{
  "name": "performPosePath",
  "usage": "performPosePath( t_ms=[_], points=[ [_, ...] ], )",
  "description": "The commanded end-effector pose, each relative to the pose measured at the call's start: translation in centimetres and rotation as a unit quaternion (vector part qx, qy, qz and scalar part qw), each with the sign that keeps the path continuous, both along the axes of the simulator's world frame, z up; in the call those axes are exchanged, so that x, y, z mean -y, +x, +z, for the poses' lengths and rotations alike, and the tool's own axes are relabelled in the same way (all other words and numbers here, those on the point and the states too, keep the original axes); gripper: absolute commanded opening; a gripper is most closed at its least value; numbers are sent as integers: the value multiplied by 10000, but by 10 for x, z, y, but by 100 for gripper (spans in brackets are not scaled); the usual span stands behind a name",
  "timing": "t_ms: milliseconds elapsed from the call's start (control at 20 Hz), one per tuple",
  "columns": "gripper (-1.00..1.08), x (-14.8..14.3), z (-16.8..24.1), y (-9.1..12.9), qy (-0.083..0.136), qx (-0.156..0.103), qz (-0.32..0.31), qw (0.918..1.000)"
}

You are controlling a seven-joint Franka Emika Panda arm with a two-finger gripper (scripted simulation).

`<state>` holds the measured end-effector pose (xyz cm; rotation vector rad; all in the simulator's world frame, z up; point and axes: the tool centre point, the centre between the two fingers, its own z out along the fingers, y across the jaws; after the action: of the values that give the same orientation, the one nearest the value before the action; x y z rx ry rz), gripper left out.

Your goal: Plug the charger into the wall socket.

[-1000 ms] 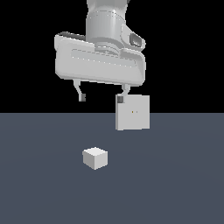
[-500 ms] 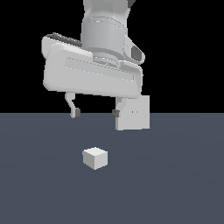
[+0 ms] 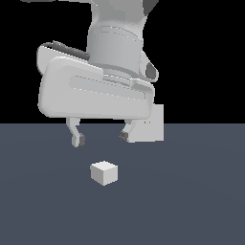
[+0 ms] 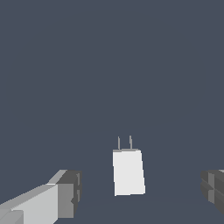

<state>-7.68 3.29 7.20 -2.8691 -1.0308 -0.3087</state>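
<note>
The charger point(image 3: 104, 172) is a small white cube lying on the dark grey floor; in the wrist view the charger point(image 4: 128, 171) shows two thin prongs sticking out of one end. My gripper point(image 3: 101, 139) hangs open above it, a little behind, with nothing between its dark-tipped fingers point(image 3: 80, 140). In the wrist view the gripper point(image 4: 142, 197) frames the charger from both sides without touching it. The wall socket point(image 3: 150, 127) is an upright pale grey plate behind the gripper, partly hidden by the hand, with tiny yellowish holes just showing.
The dark grey floor point(image 3: 191, 191) stretches around the charger, with a black background above its far edge. The bulky white hand and wrist point(image 3: 95, 91) fill the upper middle of the exterior view.
The arm has come toward the camera and lower, so the hand looks larger. Its open fingers now hang nearer above the charger. The charger and socket have not moved.
</note>
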Motion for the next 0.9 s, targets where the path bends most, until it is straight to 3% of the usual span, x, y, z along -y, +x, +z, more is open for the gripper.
performPosePath(
  t_ms=[0,850],
  points=[
    [100,0,-4,-3,12,34,131,9999],
    [100,0,-26,-6,21,60,275,9996]
  ],
)
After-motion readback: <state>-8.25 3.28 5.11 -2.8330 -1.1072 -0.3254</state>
